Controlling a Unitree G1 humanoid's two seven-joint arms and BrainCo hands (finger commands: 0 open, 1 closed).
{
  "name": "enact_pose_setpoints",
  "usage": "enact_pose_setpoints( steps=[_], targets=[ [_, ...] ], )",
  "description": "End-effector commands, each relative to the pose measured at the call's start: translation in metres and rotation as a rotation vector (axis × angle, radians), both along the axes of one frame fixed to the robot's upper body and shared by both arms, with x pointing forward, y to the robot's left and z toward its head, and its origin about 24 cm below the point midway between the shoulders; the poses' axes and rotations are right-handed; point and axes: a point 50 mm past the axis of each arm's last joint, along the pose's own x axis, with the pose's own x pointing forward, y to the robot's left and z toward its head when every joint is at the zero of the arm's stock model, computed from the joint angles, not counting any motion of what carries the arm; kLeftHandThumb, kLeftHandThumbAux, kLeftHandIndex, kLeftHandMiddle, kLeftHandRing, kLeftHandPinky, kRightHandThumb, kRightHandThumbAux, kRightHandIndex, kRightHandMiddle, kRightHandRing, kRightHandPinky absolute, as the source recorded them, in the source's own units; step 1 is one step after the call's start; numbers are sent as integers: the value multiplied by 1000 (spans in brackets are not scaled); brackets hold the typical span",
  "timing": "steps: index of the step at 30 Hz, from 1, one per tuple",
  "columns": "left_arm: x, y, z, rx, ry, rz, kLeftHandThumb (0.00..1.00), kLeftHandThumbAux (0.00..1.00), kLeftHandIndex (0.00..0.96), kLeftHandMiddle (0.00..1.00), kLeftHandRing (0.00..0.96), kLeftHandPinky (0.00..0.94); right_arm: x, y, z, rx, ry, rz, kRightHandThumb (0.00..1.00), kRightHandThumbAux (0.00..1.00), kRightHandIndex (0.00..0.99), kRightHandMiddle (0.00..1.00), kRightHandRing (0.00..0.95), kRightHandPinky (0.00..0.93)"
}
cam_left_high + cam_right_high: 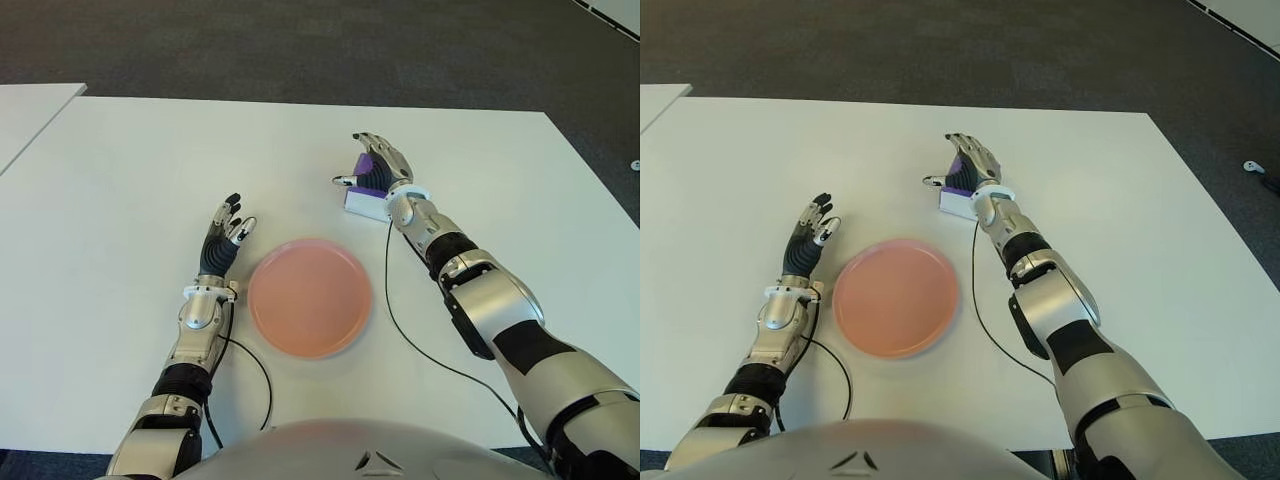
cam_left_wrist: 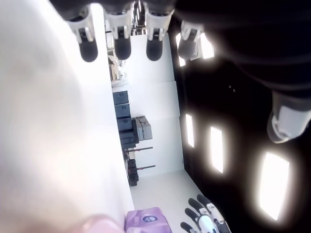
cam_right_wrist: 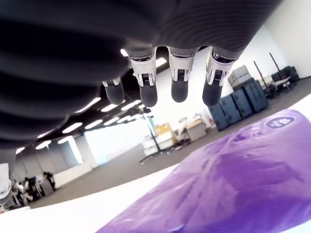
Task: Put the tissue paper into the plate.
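Tissue pack (image 1: 366,187), purple and white, lay on the white table (image 1: 120,200) beyond your pink plate (image 1: 310,297). Your right hand (image 1: 378,164) hovered over it, fingers spread, grasping nothing. Your left hand (image 1: 226,236) stood released beside the plate's left.

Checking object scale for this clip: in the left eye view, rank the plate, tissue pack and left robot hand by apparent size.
1. Plate, clearly largest.
2. Left robot hand, open beside the plate.
3. Tissue pack, mostly hidden under the open right robot hand, so its rank is unsure.
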Motion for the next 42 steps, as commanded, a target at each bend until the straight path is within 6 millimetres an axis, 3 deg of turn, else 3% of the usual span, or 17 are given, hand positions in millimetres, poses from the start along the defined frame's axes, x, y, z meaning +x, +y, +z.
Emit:
enact_pose_setpoints(
  steps=[1, 20, 42],
  targets=[
    [-32, 0, -34, -2, 160, 27, 0, 385, 0, 0, 0, 0, 4, -11, 5, -49, 2, -24, 153, 446, 0, 0, 0, 0],
    [-33, 1, -34, -2, 165, 32, 0, 375, 0, 0, 0, 0, 9, -36, 10, -100, 34, -100, 153, 438, 0, 0, 0, 0],
    [-34, 3, -34, -3, 166, 28, 0, 378, 0, 0, 0, 0, 1, -49, -8, -187, 93, -105, 151, 504, 0, 0, 0, 0]
  ],
)
